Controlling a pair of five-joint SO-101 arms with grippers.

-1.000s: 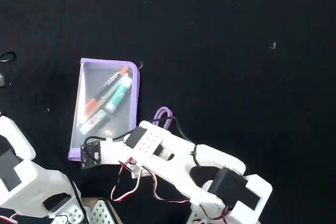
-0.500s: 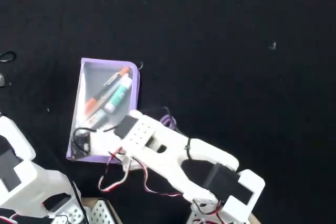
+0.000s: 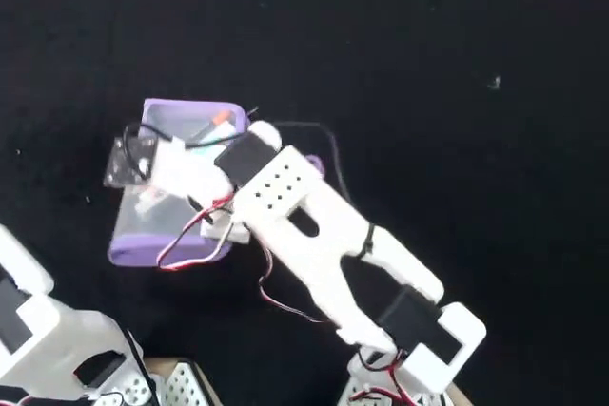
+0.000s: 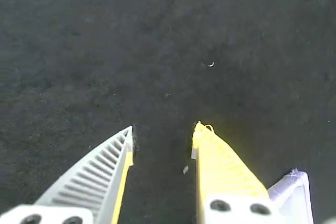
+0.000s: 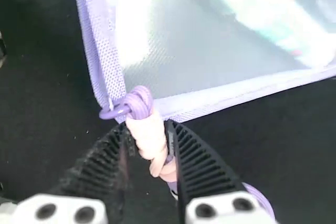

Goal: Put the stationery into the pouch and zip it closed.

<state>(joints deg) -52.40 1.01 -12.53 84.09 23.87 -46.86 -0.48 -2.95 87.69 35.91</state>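
The clear pouch (image 3: 143, 227) with purple edging lies left of the table's middle, with pens and a marker (image 3: 220, 121) inside, mostly covered by an arm. My right gripper (image 3: 143, 170) hangs over the pouch's right side. In the right wrist view the right gripper (image 5: 147, 127) is shut on the purple zip pull cord (image 5: 137, 102) at the corner of the pouch (image 5: 210, 61); the stationery (image 5: 273, 19) is a blur behind the plastic. My left gripper (image 4: 164, 129) stands open above bare black table near the front left.
The black cloth table (image 3: 457, 121) stretches wide to the right and back. The left arm's white base (image 3: 48, 349) sits at the front left corner. A pale purple pouch corner (image 4: 295, 182) shows beside the left gripper's yellow finger.
The right arm swung from the pouch's near edge up along it towards the far left, and its gripper shut on the zip pull. The pouch shifted and bulged.
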